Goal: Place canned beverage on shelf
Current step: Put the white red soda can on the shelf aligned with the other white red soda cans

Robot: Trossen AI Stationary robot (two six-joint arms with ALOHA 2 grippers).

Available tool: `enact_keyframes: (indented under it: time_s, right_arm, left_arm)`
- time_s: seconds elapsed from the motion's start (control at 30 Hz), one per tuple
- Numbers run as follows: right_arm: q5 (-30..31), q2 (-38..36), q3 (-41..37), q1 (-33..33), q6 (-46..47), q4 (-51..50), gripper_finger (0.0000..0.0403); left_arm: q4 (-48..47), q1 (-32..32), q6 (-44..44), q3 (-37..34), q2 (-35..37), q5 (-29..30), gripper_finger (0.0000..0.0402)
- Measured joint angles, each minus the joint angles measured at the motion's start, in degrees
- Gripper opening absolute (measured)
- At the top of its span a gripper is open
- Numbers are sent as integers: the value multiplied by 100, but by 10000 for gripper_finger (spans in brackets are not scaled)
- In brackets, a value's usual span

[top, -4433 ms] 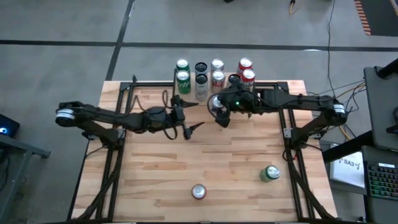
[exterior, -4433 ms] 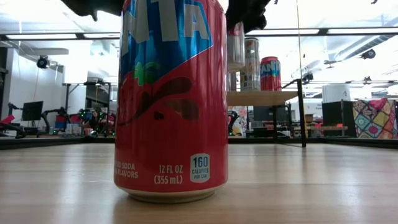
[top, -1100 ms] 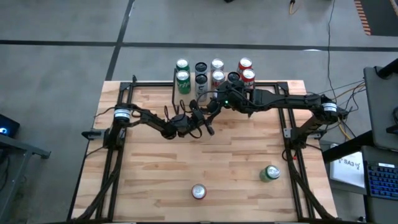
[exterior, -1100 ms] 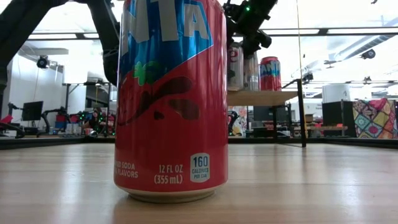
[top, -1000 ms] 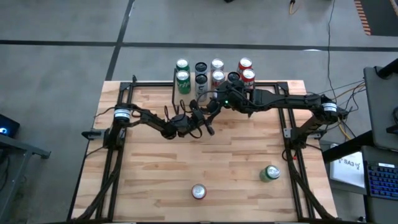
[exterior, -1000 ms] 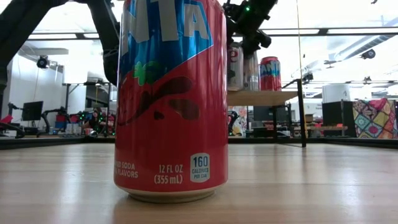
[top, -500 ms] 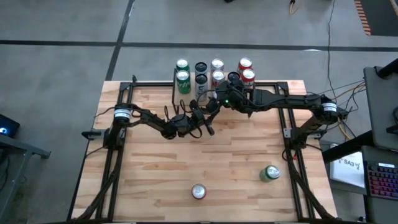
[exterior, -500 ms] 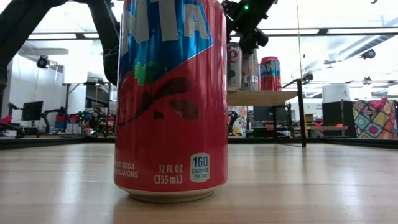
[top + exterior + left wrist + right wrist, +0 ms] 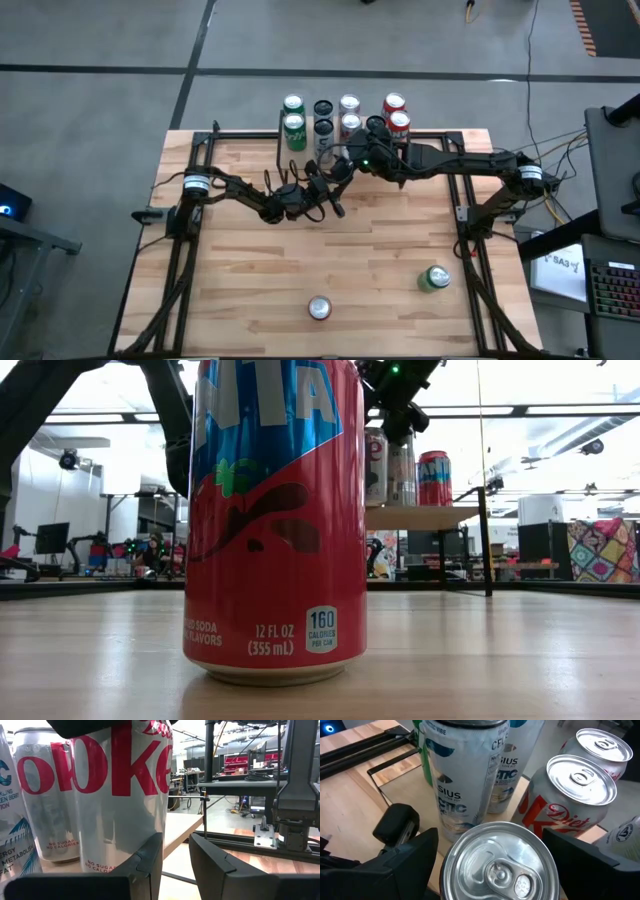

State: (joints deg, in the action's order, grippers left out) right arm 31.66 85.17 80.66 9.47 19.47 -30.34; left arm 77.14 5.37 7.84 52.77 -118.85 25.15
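A Diet Coke can [image 9: 500, 865] stands at the near edge of the shelf [image 9: 420, 517]. Its silver and red wall [image 9: 120, 795] fills the left wrist view. My right gripper [image 9: 352, 158] reaches over the shelf from the right and is open around this can. My left gripper [image 9: 338, 195] is now low over the table just in front of the shelf. It points at the can, and its fingers [image 9: 210, 865] are a narrow gap apart with nothing between them. I cannot see it touching anything. My right gripper has one finger [image 9: 415, 855] on each side of the Diet Coke can's upper wall [image 9: 447, 870], just below the rim. It comes from above, slanting down from the table's right. The can stands upright with its base [image 9: 100, 867] on the shelf board [image 9: 182, 827].
The shelf also holds green cans [image 9: 293, 125], tall Celsius cans [image 9: 465, 785], two more Diet Cokes [image 9: 575, 790] and red cans [image 9: 395, 112]. A red Fanta can [image 9: 319, 308] and a green can [image 9: 433, 278] stand on the tabletop near its front edge. Bare wood lies between them and the arms.
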Motion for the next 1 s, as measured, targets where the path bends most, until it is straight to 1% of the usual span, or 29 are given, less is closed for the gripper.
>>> enact_keyframes:
  time_s: [0.2,0.63,0.8,1.0]
  right_arm:
    - [-9,-37,12,-37,-110,165,343]
    - [-11,-42,474,-110,-539,136,343]
    - [-11,-42,790,-198,-672,-261,343]
    - [-27,-46,1247,-347,-759,-1185,343]
  left_arm:
    - [0,0,0,0,0,0,81]
    - [15,0,0,0,4,2,81]
    - [0,0,1,0,4,2,81]
    - [2,0,2,0,4,2,81]
